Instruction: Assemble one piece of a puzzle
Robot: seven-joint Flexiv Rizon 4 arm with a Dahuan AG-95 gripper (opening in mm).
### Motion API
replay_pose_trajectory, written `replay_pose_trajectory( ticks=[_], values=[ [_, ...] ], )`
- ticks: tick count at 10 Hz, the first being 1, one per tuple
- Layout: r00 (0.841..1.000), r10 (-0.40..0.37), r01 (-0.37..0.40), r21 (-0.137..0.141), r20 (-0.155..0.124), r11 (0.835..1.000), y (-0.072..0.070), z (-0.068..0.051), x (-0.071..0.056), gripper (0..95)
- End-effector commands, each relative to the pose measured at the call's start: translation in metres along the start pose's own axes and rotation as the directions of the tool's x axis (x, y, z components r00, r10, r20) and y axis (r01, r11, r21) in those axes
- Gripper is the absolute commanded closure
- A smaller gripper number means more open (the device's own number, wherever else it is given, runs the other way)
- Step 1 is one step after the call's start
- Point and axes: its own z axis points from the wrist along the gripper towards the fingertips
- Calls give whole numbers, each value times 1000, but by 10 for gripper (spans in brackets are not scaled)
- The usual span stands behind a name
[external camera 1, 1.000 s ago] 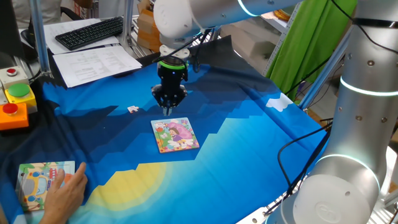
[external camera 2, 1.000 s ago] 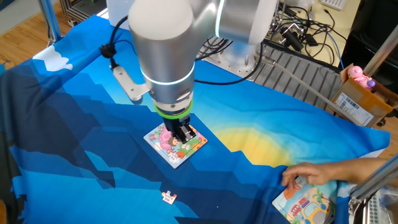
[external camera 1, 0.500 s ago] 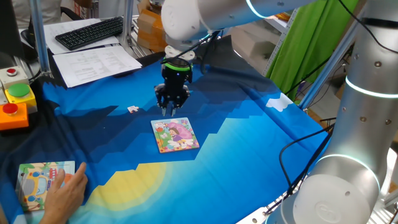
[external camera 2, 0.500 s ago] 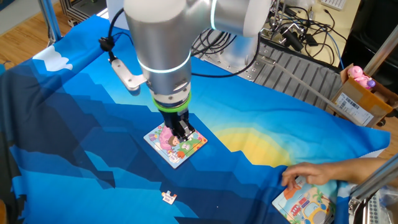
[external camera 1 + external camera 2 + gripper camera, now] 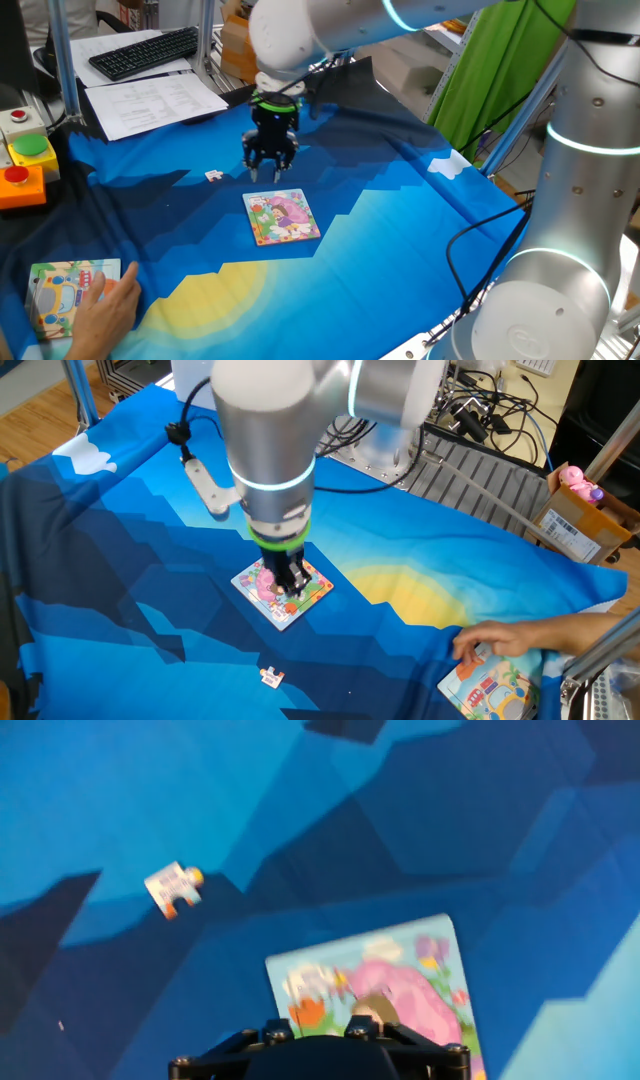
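The tiny whitish cardboard jigsaw piece [image 5: 173, 887] lies flat on the blue-draped table [image 5: 400, 250], well apart from the small square pink-and-green picture puzzle [image 5: 281, 217]. The robot's black two-finger pincer [image 5: 269, 176] hangs above the cloth between them, holding nothing; its jaws are slightly spread. The piece looks light, thin and stiff, likely to skid on the fabric, so pinching it across its opposite edges seems best.
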Motion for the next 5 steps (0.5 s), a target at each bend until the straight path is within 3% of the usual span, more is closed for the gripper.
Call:
replay_pose_trajectory(
  ticks=[1,5],
  values=[
    [1000,-16,16,-22,2,1000,5,5,-12,570],
    [999,-31,31,-39,11,999,10,10,-28,570]
  ],
)
